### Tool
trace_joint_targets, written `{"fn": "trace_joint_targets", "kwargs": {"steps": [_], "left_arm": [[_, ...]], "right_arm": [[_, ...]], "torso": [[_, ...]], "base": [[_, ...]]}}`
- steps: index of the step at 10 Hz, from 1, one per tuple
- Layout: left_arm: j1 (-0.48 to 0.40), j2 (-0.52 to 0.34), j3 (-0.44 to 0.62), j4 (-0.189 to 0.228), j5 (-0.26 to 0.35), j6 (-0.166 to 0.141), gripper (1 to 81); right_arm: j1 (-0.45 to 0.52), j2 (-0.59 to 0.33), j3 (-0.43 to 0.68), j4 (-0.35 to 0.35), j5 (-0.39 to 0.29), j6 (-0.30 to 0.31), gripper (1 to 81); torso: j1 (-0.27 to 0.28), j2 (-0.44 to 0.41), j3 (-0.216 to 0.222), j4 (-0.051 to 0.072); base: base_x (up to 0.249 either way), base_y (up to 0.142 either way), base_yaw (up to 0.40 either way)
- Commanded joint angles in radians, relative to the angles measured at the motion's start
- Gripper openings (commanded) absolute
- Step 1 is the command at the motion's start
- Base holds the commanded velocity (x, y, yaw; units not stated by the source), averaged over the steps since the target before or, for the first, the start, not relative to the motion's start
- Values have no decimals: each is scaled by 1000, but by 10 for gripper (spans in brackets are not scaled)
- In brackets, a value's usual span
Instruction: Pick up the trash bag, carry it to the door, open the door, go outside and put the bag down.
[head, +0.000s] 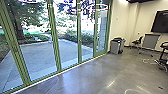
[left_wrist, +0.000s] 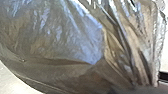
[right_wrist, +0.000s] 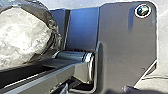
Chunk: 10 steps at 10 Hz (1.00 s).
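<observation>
The trash bag (left_wrist: 62, 37) is close by the left gripper, its film bulging on one side and drawn into tight folds on the other. I cannot tell whether that gripper is apart, together or clamped on the bag.

Ahead and to the left of the grippers, a green-framed glass wall (head: 57, 45) runs on a slant, its foot edged by a pale strip (head: 65, 71). Behind the glass are a paved yard (head: 37, 53), a tree trunk (head: 17, 22) and a low hedge (head: 85, 38). The far glazed panel (head: 102, 30) has a deep bottom rail and meets the cream wall (head: 123, 22).

Open floor (head: 85, 77) reaches forward from the grippers, between the glass and the furniture on the right. It is smooth and grey, with bright streaks of light.

Just beside the far end of the glass stands a grey bin (head: 115, 47). Further right come a dark chair (head: 137, 42), a grey panel on legs (head: 150, 41) and a dark screen (head: 161, 22) on the wall. Pale loops of cable (head: 148, 60) lie on the floor, with black furniture (head: 163, 56) at the right edge. The state of the right gripper I cannot tell.
</observation>
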<state>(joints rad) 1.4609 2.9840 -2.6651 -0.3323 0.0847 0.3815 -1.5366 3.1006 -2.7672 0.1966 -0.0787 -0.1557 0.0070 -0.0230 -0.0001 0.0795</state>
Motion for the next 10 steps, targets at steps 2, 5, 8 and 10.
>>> {"fn": "trace_joint_targets", "kwargs": {"steps": [2,5,8,10], "left_arm": [[-56,-2,4,10,63,7,10],[-56,-2,4,10,63,7,10],[-56,0,4,10,63,7,10],[-56,1,4,10,63,7,10]], "right_arm": [[49,17,12,-5,-70,-5,811],[46,15,12,-6,-70,-5,811],[46,15,11,-6,-70,-5,811],[46,14,11,-6,-70,-5,811]], "torso": [[0,0,0,0],[0,0,0,0],[0,0,0,0],[0,0,0,0]], "base": [[111,0,0],[107,-22,0],[107,-80,0],[107,-83,0]]}}
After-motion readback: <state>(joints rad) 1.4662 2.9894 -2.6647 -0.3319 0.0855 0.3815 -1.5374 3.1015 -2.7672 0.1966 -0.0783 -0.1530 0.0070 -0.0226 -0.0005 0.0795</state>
